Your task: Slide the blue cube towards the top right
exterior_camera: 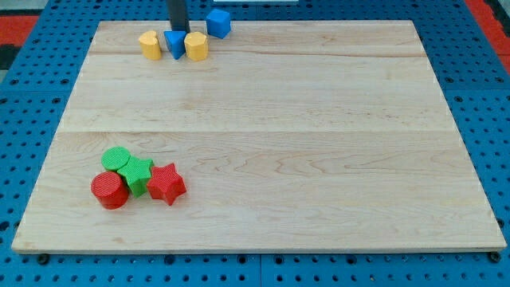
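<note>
Standing at the table's (263,151) far left edge, my tip (178,31) touches down just behind a blue triangular block (174,45), between a yellow heart-like block (149,45) and a yellow hexagonal block (197,46). The blue cube (219,23) sits just right of the rod, apart from it. With no claw fitted, none shows. Near left, a green cylinder (116,159), green star (138,174), red cylinder (109,190) and red star (166,183) cluster together.
</note>
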You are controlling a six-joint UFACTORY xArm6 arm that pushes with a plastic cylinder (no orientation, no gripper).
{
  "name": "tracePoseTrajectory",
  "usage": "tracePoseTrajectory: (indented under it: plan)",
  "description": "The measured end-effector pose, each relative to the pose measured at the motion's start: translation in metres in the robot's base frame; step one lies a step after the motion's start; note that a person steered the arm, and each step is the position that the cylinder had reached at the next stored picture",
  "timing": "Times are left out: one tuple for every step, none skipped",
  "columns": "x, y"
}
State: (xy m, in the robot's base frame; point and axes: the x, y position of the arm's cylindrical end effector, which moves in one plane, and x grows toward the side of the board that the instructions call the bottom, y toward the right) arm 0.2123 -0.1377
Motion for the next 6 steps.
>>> tracePoseTrajectory:
  plan:
    - [-0.021,0.01]
    - [-0.02,0.071]
    - [-0.017,0.144]
    - [-0.018,0.196]
    - [-0.018,0.25]
    - [-0.016,0.289]
